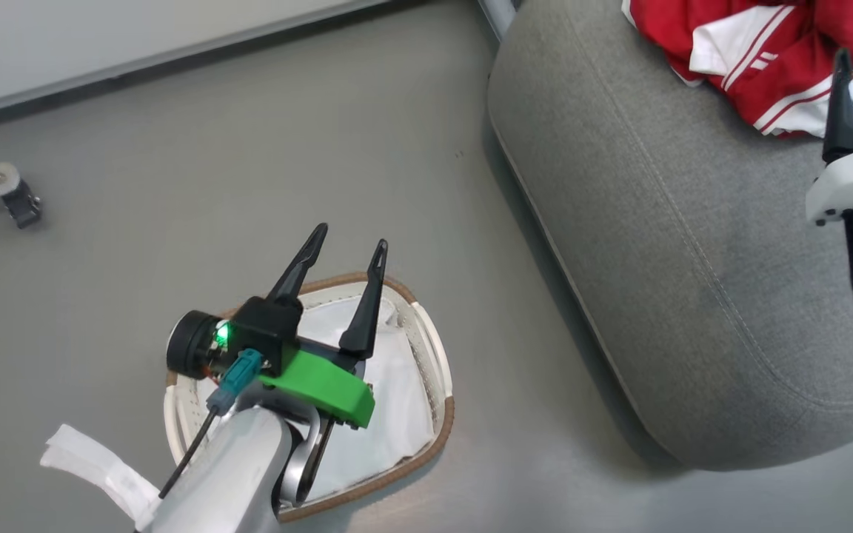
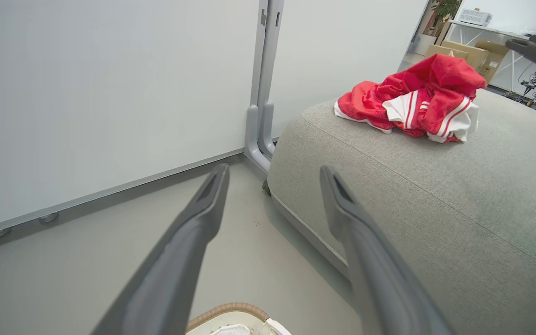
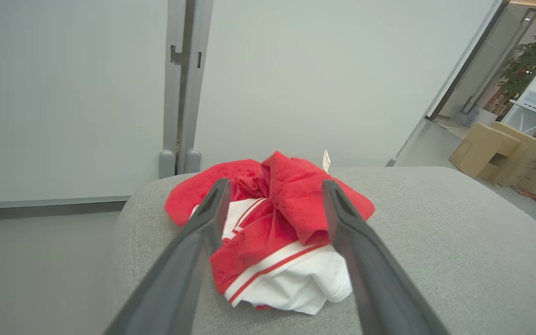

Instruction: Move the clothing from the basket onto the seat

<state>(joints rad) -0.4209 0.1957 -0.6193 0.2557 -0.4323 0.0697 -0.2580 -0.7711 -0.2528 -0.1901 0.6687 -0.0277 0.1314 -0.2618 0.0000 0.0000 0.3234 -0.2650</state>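
**Clothing (image 1: 752,66) on the seat (image 1: 663,244), job near done**

The clothing lies bunched at one o'clock from the robot. The basket (image 1: 441,370), at eleven o'clock, shows a white cloth (image 1: 389,385). The right gripper (image 3: 276,184) over the pile and the left gripper (image 1: 351,237) above the basket both gape wide, empty. Next, I'd say: lift clear without snagging fabric.

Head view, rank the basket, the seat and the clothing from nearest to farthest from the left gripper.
1. basket, right below the left gripper.
2. seat, off to its right.
3. clothing, far right, atop the seat.
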